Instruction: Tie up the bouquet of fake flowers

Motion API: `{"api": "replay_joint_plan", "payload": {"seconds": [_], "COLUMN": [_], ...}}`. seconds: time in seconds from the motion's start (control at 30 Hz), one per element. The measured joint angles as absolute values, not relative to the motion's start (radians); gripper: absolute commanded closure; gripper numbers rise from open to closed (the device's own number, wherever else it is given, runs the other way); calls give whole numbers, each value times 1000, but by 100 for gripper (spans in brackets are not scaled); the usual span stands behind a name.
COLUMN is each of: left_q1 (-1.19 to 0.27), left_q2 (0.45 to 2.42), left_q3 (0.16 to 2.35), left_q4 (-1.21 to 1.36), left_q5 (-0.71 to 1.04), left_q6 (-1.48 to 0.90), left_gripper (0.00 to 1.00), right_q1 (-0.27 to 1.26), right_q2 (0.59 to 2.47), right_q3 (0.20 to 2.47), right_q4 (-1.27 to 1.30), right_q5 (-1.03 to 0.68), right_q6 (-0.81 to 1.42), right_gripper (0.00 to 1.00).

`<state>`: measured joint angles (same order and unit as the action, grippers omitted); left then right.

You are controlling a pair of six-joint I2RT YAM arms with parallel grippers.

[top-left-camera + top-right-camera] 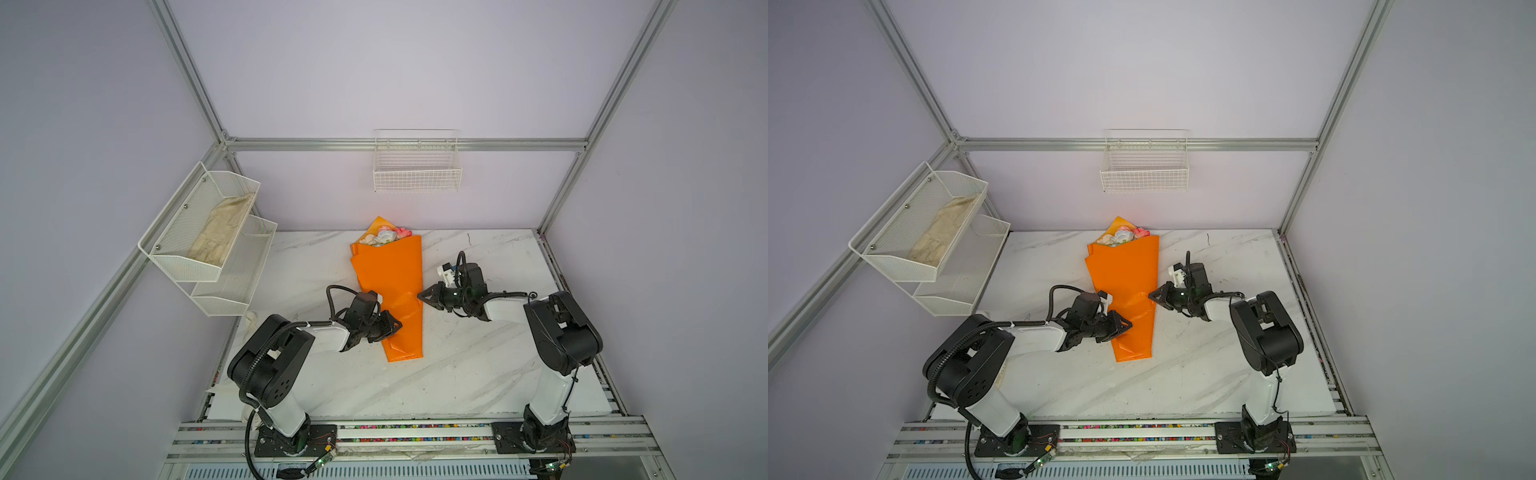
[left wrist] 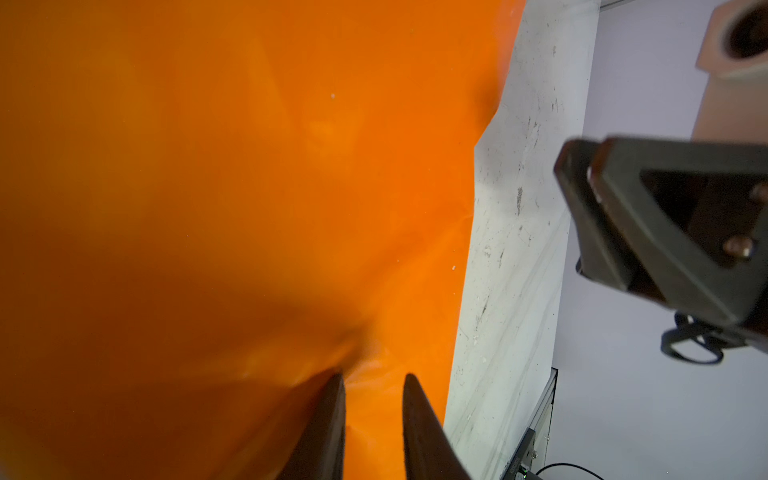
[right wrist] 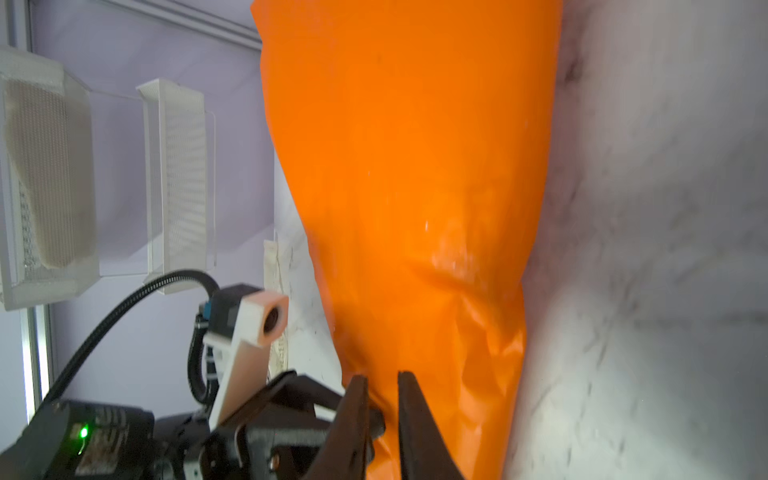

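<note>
The left tool is lying over the lower left side of the bouquet of fake flowers. Its fingers are narrow around the orange wrapping paper, though whether they are gripping it cannot be told. The right tool is touching the bouquet's right edge, slightly nearer the flower heads. It is also narrow, and its grip is just as unclear. The bouquet is lying flat on the surface between them, its long axis running from the stem end by the arms to the far blooms. Both tools are pointing across that axis, at the slim part where a tie would probably go.
</note>
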<state>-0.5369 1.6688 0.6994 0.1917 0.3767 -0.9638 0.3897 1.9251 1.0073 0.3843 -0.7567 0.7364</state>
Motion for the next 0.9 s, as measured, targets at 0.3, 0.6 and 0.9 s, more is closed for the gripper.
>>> {"api": "replay_joint_plan", "payload": {"seconds": [0.3, 0.6, 0.9], "left_q1": [-537, -537, -537], "left_q2": [1658, 1662, 1666], "left_q3": [699, 699, 699], "left_q4": [142, 129, 125], "left_q5": [367, 367, 369], "left_q6": [-915, -878, -867], "left_gripper": [77, 80, 81], "right_q1": [375, 319, 303], "right_q2": [2173, 2280, 2418], "right_q3": [1202, 1388, 1665], "right_q4": [346, 314, 184], "right_q5": [-781, -766, -672], "right_q6": [682, 672, 642], "right_gripper": [83, 81, 83]}}
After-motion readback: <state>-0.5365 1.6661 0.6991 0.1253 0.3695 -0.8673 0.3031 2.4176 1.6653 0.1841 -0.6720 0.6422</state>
